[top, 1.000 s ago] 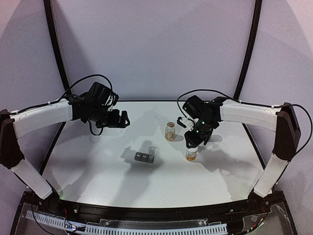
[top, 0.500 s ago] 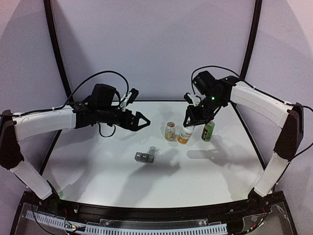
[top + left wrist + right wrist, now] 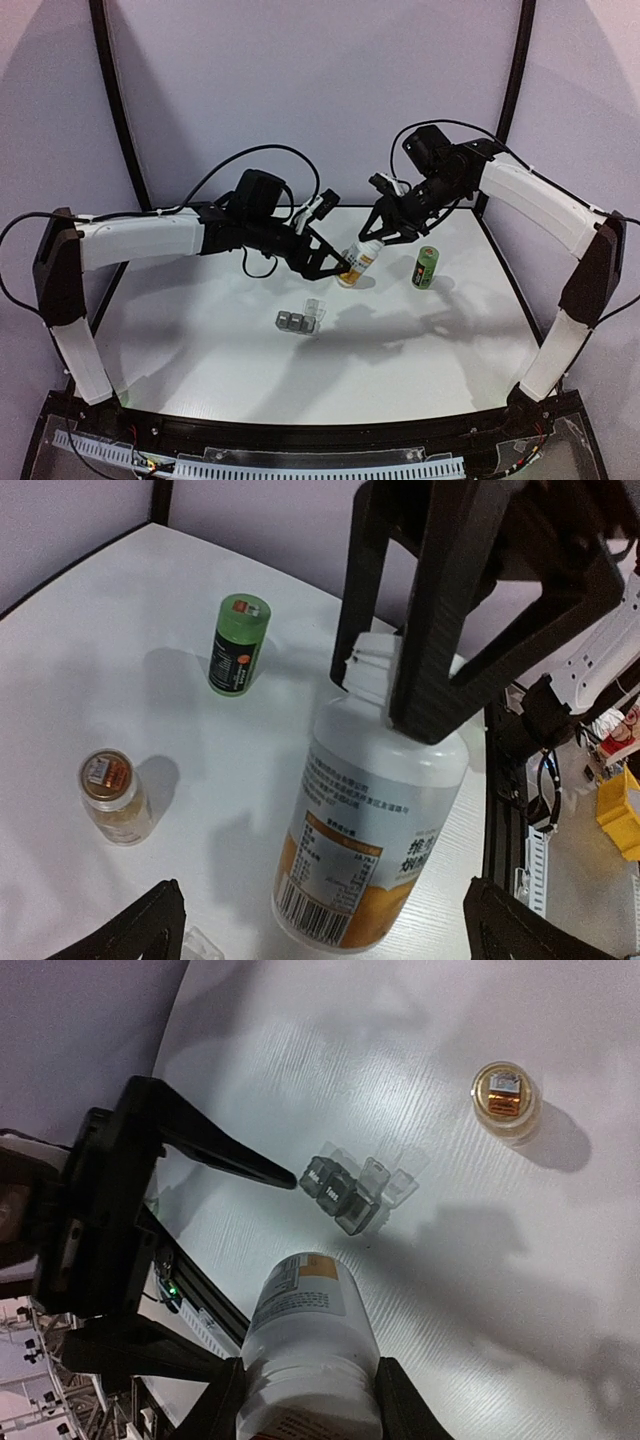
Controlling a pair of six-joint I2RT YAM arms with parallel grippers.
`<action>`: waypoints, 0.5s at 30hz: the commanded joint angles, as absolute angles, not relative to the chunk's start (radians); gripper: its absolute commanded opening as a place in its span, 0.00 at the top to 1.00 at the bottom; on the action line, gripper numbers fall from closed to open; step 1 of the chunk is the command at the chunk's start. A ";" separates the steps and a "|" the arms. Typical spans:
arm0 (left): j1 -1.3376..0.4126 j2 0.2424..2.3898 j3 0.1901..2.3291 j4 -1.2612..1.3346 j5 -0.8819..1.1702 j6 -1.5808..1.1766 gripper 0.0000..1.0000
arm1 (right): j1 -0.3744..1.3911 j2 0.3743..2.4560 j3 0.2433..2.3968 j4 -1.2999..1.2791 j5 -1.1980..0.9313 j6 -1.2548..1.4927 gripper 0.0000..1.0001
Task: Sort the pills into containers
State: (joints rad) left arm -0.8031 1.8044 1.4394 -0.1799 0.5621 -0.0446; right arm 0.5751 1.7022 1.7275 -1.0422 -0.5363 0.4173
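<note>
The grey containers strip (image 3: 296, 321) lies at mid-table, with clear lids raised on its far side; it also shows in the right wrist view (image 3: 345, 1192). My right gripper (image 3: 383, 232) is shut on the cap end of a white pill bottle (image 3: 364, 260) with an orange label and holds it tilted above the table. In the right wrist view the bottle (image 3: 310, 1345) fills the space between my right gripper (image 3: 305, 1405) fingers. My left gripper (image 3: 338, 262) is open, its jaws wide on either side of the bottle's (image 3: 370, 850) lower end without touching. No loose pills show.
A green bottle (image 3: 426, 267) stands right of the white bottle and shows in the left wrist view (image 3: 238, 643). A small amber jar (image 3: 115, 795) with a gold lid stands near the containers, also in the right wrist view (image 3: 505, 1095). The black table rim (image 3: 300, 430) runs along the front.
My right gripper lifted the white bottle off the table and carried it back and left, tilting it. My left arm reached right until its open jaws flanked the bottle.
</note>
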 commanded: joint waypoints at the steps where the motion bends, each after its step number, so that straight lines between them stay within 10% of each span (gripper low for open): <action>1: -0.816 1.825 1.482 -0.224 0.647 -0.006 0.01 | 0.581 1.726 1.759 -1.029 -0.637 0.434 1.00; 15: -0.818 1.874 1.547 -0.314 0.712 0.060 0.10 | 0.582 1.740 1.771 -0.980 -0.711 0.445 1.00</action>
